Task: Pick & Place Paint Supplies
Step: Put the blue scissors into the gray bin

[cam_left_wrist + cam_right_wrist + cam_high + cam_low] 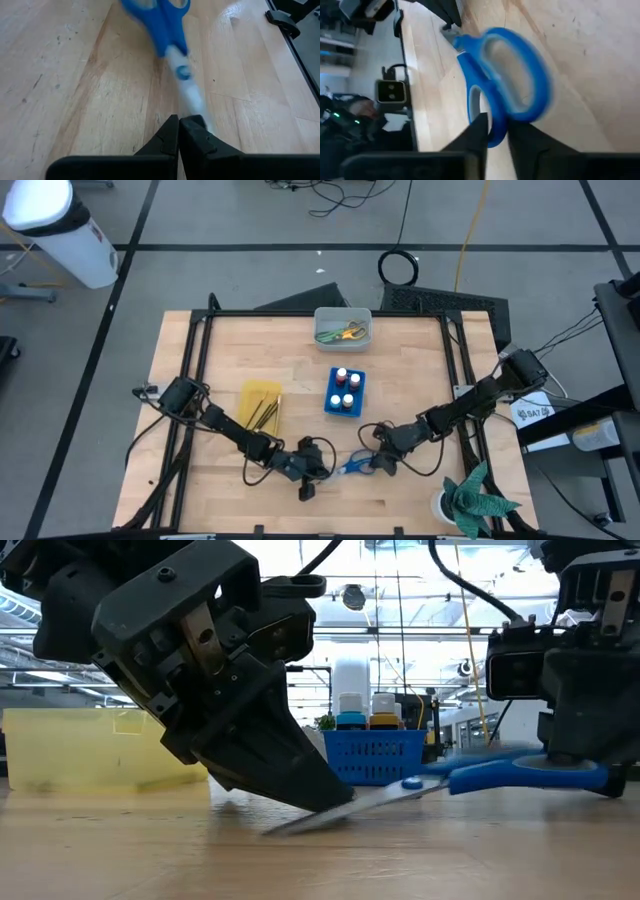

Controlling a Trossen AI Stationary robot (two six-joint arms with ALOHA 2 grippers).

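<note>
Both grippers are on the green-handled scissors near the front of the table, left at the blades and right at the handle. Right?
Not quite: these scissors are blue-handled, as the low view shows. The rest holds: the left gripper pinches the blades, the right gripper the handle.

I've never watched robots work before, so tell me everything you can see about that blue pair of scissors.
The blue scissors have blue plastic-looking handles, a blue pivot and pale metal blades, closed. They slope: blade tip near the wooden table, handles raised. The left gripper pinches the blades; the right gripper pinches a handle loop. They sit near the table's front edge.
</note>
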